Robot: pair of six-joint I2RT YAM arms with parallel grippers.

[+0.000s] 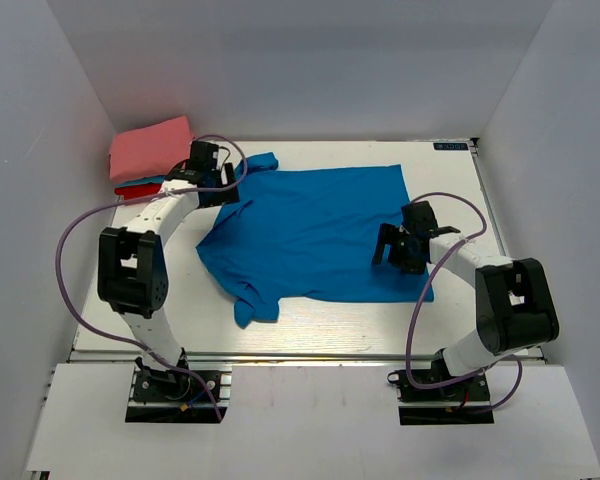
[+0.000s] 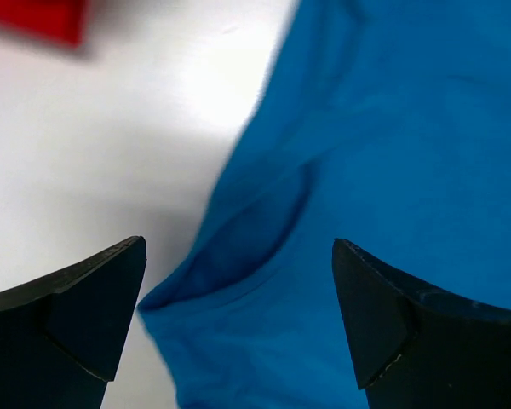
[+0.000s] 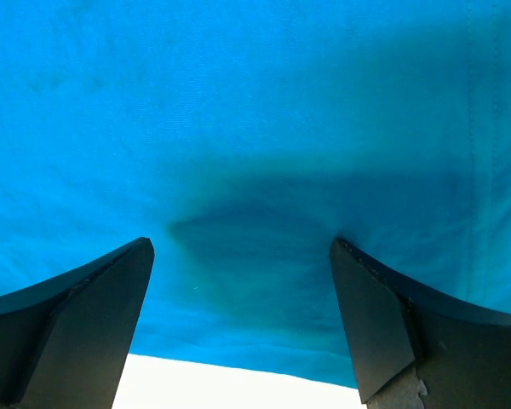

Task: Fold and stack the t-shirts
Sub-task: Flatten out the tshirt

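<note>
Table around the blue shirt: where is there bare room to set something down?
Bare table lies right of the blue t-shirt, out to the table's edge, and in a near strip between the shirt and the arms' bases. The far left corner is crowded: folded pile and open left gripper. The right gripper hovers over the shirt's right side.

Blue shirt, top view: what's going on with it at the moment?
The blue t-shirt lies spread flat on the table, not yet folded. The left gripper is at its far left corner by a sleeve, jaws open and holding nothing. The right gripper hangs over the shirt near its right edge, also open and empty. At the far left, the salmon-pink shirt tops a folded stack, with a red shirt lower down.
</note>
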